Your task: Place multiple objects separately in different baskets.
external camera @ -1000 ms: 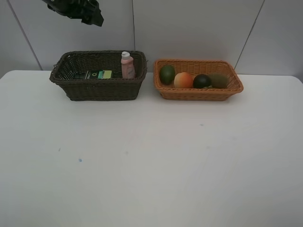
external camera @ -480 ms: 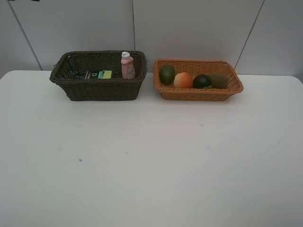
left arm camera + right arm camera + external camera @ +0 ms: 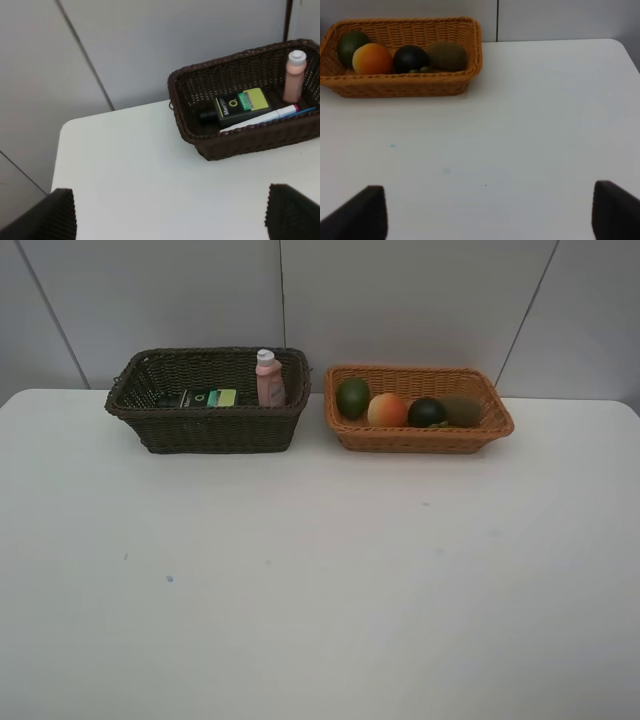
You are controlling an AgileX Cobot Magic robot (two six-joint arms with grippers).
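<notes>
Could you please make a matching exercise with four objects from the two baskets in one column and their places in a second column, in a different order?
Objects:
1. pink bottle
2. kiwi
3. green fruit
4. dark-green box

Places:
A. end of the light basket nearest the dark basket
B. lying flat in the dark basket
C. upright in a corner of the dark basket
D. end of the light basket farthest from the dark basket

Pairs: 1-C, 2-D, 3-A, 4-B
</notes>
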